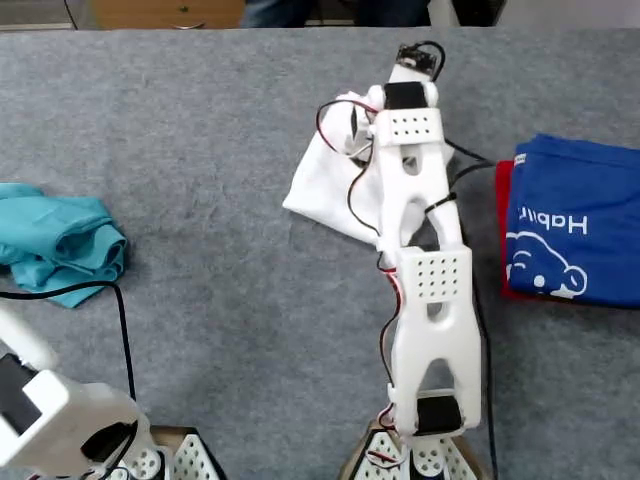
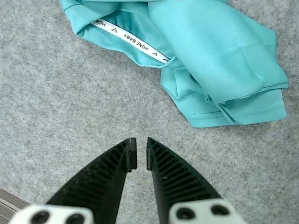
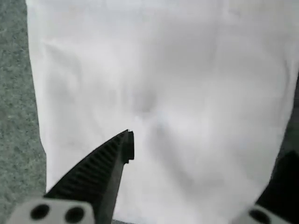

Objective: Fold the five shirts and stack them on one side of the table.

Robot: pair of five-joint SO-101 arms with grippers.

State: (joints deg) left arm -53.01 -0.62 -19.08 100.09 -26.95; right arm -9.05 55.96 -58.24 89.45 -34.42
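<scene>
A crumpled teal shirt (image 1: 60, 242) lies at the table's left side. My left gripper (image 2: 140, 153) hovers over bare grey cloth just short of the teal shirt (image 2: 210, 60), its fingers shut with nothing between them. A white shirt (image 1: 325, 185) lies in the middle toward the back, partly covered by the right arm (image 1: 415, 190). Close above the white shirt (image 3: 159, 70), my right gripper (image 3: 205, 158) is spread open, one finger (image 3: 119, 149) over the fabric and the other at the picture's edge. A folded blue shirt (image 1: 575, 220) rests on a red one (image 1: 503, 235) at the right edge.
The grey table cover (image 1: 220, 120) has open room between the teal and white shirts and along the back. The left arm's base (image 1: 60, 420) and a black cable (image 1: 122, 330) sit at the front left.
</scene>
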